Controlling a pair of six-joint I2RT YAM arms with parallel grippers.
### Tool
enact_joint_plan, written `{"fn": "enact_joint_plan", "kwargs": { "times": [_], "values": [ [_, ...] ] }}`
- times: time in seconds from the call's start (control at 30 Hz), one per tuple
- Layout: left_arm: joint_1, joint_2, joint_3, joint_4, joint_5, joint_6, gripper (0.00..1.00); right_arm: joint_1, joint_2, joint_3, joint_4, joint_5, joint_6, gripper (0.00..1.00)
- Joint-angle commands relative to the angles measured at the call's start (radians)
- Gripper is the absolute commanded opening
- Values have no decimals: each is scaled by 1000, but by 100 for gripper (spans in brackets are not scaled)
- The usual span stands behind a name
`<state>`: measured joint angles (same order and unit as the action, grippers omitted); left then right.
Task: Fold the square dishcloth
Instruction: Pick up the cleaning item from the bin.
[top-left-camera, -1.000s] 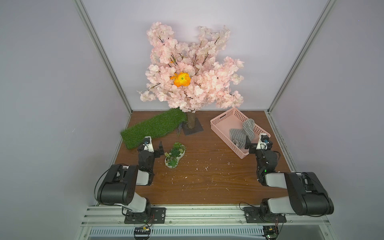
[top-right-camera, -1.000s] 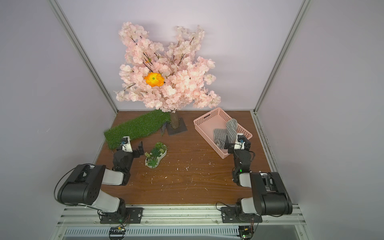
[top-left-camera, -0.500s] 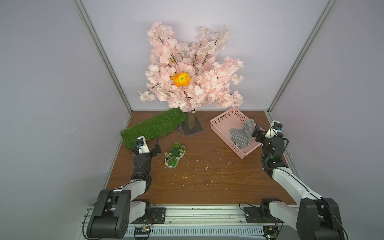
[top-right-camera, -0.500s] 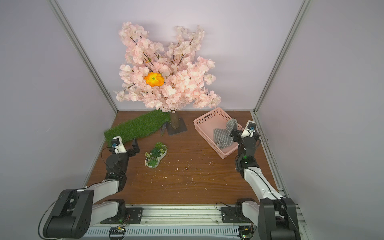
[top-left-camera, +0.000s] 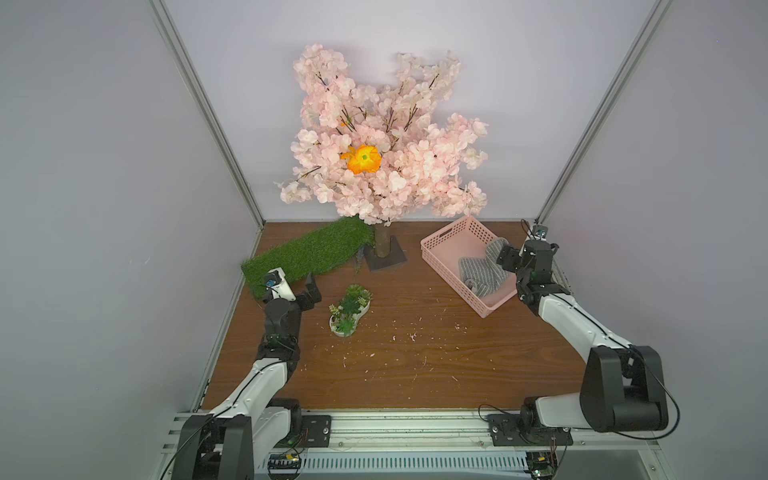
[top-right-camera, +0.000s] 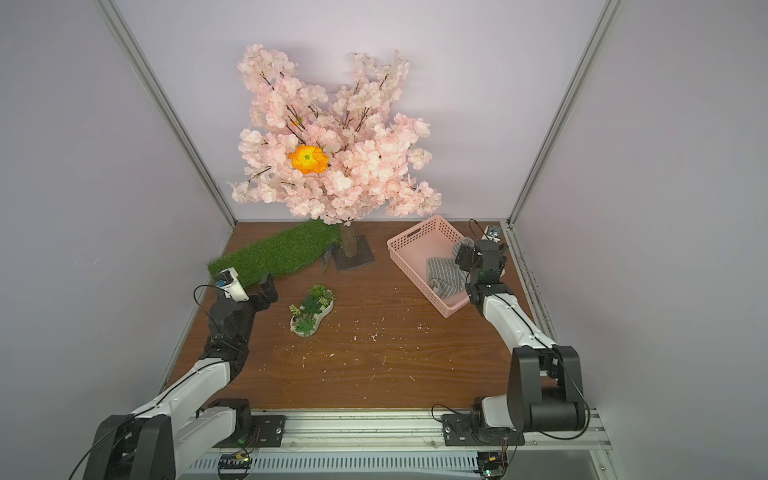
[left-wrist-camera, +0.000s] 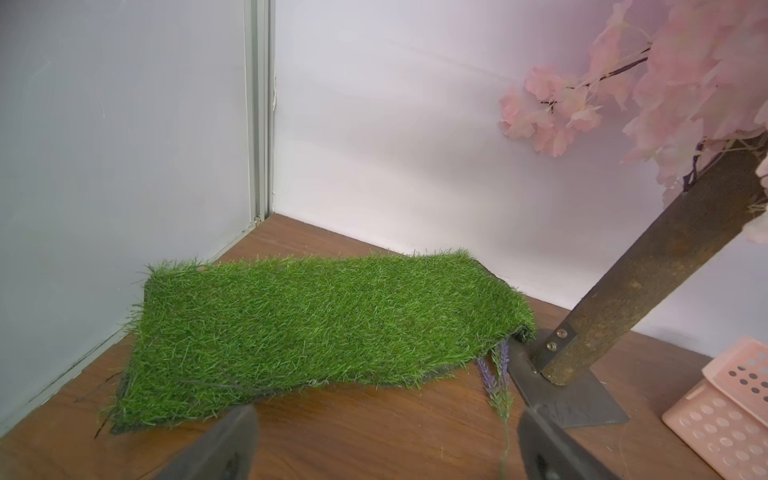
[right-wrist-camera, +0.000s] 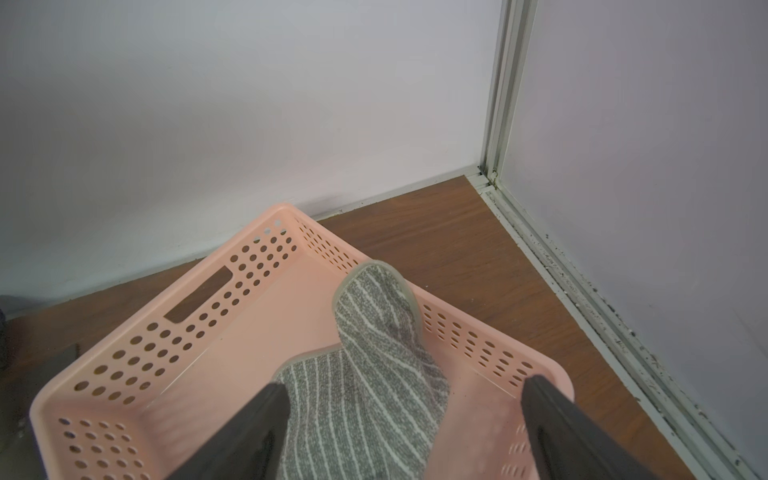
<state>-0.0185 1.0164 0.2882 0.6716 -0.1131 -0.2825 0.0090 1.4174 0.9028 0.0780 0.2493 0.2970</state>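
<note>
The square dishcloth (right-wrist-camera: 365, 386) lay crumpled inside the pink basket (right-wrist-camera: 232, 257), one corner draped up against the basket's far wall, in the back right corner of the wooden table (top-left-camera: 415, 374). The right gripper (right-wrist-camera: 405, 432) hung over it with its jaws apart, one finger above the cloth and the other over the basket's rim. From there a pinch could have caught the plastic rim along with the fabric, lifting or dragging the basket; a shallow bite on a single ridge of the bunched cloth could have slipped, or pulled it out twisted and hard to spread flat. The left gripper (left-wrist-camera: 386, 440) stood wide apart and empty near the green grass mat (left-wrist-camera: 316, 324), beside the blossom tree's base (left-wrist-camera: 582, 399), well apart from the cloth.
</note>
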Motion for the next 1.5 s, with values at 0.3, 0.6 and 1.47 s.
{"fn": "enact_joint_plan", "kwargs": {
  "times": [0.3,0.6,1.47],
  "values": [
    [-14,31,39,-79,78,-106,100,3,307,238,-224,-39,48,78],
    [-15,1,18,-76,53,-118,100,3,442,321,-256,-13,35,76],
    [-2,-221,39,-257,-77,-274,100,76,129,248,-255,-59,-65,1]
  ]
}}
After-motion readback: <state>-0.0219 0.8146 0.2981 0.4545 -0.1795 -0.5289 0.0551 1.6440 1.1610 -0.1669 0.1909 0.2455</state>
